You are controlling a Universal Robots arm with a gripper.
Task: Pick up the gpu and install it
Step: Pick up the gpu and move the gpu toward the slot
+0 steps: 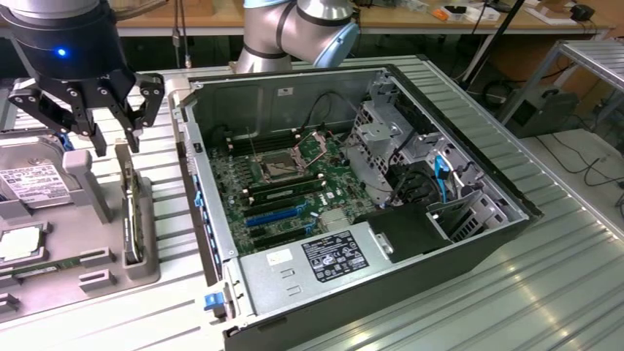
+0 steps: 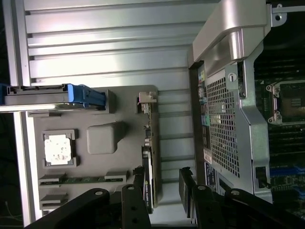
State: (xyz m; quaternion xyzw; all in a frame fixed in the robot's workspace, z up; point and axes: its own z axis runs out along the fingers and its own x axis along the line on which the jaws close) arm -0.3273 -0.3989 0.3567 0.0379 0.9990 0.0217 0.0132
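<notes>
Clearly this is the approach step: the pick has not been made. In the exterior view the black multi-link gripper hangs at ten o'clock, its fingers spread wide and holding nothing. It is above the upper end of the gpu, a thin dark card that stands on edge in a slot of the grey moulded plastic tray. The wrist view looks down past the fingertips. There the gpu runs between the two pads, closer to one of them, with no contact that I can see.

As I judge it, a grasp calls for the pads to be centred across the card's thin edge, then a straight descent and a firm close on both flat faces.

Room is tight sideways. At three o'clock of the card, the sheet-metal side wall of the open black and silver computer case stands just beside the tray. At nine o'clock a grey raised block of the tray stands near. Beyond that block is the boxy silver hard drive with a white label. The space above the card is open.

Inside the case, the green motherboard shows long blue slots toward six o'clock. A silver drive cage and a black shroud crowd its three o'clock side.
</notes>
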